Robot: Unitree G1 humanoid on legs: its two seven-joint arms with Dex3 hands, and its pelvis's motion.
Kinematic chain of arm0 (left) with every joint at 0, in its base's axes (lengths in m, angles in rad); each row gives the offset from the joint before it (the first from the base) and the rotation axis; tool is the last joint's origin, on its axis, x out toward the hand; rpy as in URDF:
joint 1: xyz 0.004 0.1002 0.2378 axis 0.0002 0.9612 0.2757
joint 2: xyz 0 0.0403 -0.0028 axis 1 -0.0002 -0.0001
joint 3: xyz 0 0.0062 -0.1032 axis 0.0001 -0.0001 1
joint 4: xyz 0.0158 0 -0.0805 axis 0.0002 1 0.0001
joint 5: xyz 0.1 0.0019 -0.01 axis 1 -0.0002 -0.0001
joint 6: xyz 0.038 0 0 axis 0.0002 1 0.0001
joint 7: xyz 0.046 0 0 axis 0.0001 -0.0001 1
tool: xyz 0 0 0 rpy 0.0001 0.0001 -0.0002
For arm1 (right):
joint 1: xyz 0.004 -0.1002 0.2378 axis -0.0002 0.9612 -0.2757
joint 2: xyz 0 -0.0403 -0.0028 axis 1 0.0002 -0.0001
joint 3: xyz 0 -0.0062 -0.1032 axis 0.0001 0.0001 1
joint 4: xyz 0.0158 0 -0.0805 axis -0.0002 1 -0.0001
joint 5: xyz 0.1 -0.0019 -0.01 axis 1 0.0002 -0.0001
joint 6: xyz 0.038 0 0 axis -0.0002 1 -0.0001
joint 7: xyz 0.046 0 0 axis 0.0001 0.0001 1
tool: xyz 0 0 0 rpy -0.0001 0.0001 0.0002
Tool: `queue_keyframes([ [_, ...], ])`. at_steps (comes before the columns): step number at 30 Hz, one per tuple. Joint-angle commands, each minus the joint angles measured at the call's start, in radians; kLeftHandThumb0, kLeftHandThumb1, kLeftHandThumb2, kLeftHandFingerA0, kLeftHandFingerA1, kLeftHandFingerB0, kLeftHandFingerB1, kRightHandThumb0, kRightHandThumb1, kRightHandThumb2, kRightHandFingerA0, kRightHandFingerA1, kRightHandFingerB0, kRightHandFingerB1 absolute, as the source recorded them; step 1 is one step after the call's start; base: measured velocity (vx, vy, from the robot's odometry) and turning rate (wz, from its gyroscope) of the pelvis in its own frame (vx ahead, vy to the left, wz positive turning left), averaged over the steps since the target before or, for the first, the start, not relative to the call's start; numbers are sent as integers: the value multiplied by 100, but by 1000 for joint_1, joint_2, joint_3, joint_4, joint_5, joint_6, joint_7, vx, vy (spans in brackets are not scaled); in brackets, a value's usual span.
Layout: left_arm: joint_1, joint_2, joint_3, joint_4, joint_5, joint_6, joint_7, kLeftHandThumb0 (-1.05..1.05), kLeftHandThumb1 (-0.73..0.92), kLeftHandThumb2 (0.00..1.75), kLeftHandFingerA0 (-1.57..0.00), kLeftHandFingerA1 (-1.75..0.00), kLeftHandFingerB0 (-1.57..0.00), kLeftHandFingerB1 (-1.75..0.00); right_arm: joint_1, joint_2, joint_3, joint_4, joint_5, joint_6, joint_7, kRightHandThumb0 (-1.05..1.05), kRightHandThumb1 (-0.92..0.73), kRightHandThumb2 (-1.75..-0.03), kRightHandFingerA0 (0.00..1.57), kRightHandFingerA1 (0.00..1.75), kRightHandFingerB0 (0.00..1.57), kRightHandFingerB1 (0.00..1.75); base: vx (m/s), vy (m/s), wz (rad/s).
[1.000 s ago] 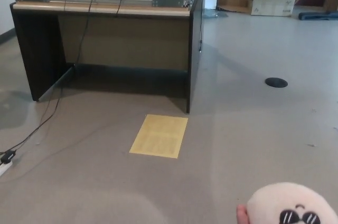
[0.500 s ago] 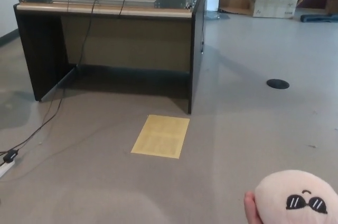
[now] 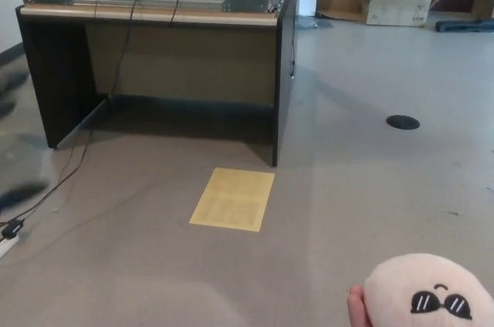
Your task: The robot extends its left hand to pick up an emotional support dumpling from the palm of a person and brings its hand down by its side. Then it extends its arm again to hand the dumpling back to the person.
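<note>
The emotional support dumpling, pale and round with a sunglasses face, is seen low at the picture's right, offered on a person's hand, of which only a fingertip is shown. At the left edge a dark blur is caught, possibly the left hand; its fingers cannot be judged. A reach rightward across the floor is called for.

A dark desk with a wooden top stands on the grey floor, cables trailing from it. A yellow sheet lies flat before it. A black round disc sits to the right, a cardboard box far behind.
</note>
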Motion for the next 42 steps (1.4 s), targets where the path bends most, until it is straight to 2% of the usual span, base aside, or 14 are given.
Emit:
queue_keyframes([
  [1, -283, 102, -123, -174, -112, 246, -282, -32, 13, 78, 0, -48, 0, -49, -18, -28, -4, 20, 1, -39, -8, -29, -61, -59, 79, 50, 57, 40, 0, 0, 0],
  [5, -366, 92, -176, -207, -87, 281, -300, -31, 10, 76, 0, -48, 0, -49, -20, -31, -3, 29, 0, -54, -9, -27, -60, -58, 80, 50, 59, 40, 0, 0, 0],
  [6, -394, 91, -194, -221, -89, 311, -312, -61, 38, 53, -12, -29, -8, -27, -20, -29, -2, 33, -2, -57, -12, -28, -60, -59, 80, 50, 59, 40, 0, 0, 0],
  [8, -448, 91, -240, -249, -80, 345, -351, -51, 31, 76, -3, -34, 0, -31, -11, -27, 0, 35, -5, -63, -18, -28, -61, -58, 80, 50, 60, 40, 0, 0, 0],
  [10, -488, 87, -276, -271, -70, 367, -378, -68, 40, 54, -14, -28, -7, -26, -8, -28, 0, 38, -5, -65, -19, -28, -61, -58, 80, 49, 59, 40, 0, 0, 0],
  [11, -524, 81, -311, -293, -60, 380, -403, -55, 34, 80, -5, -40, 0, -33, -6, -30, 1, 39, -5, -65, -18, -28, -61, -58, 80, 50, 59, 40, 0, 0, 0],
  [19, -712, 37, -463, -351, -56, 490, -536, -87, 36, 69, -7, -15, -6, -16, -15, -28, -2, 44, 2, -60, -10, -24, -61, -58, 78, 49, 59, 40, 0, 0, 0],
  [22, -764, 16, -508, -349, -35, 488, -561, -64, 32, 81, 0, -19, 0, -18, -28, -30, -2, 48, 0, -58, -11, -25, -61, -58, 78, 49, 59, 40, 0, 0, 0],
  [23, -776, -1, -520, -348, -47, 494, -572, -84, 44, 61, 0, -23, -1, -22, -23, -30, -2, 43, 2, -58, -9, -24, -61, -58, 77, 50, 58, 40, 0, 0, 0],
  [25, -818, -40, -562, -336, -66, 544, -609, -63, 33, 81, 0, -19, 0, -14, -25, -34, -2, 40, 3, -62, -1, -24, -62, -58, 76, 51, 57, 40, 0, 0, 0],
  [26, -830, -53, -581, -328, -61, 559, -619, -82, 33, 70, -5, -21, 0, -11, -31, -37, 0, 45, 1, -65, 0, -24, -62, -58, 77, 51, 57, 40, 0, 0, 0],
  [38, -867, -186, -762, -296, 95, 539, -643, -99, 37, 76, -6, -22, 0, -7, -39, -21, 2, 45, 9, -44, 8, -32, -63, -59, 80, 49, 58, 40, 0, 0, 0],
  [39, -876, -207, -783, -286, 121, 526, -641, -71, 35, 88, 0, -20, 0, -9, -44, -15, 2, 45, 8, -31, 0, -33, -63, -59, 80, 49, 59, 39, 0, 0, 0],
  [42, -882, -223, -792, -276, 142, 523, -643, -71, 35, 88, 0, -20, 0, -9, -47, -10, -1, 45, 12, -23, -1, -33, -63, -59, 80, 49, 59, 39, 0, 0, 0],
])
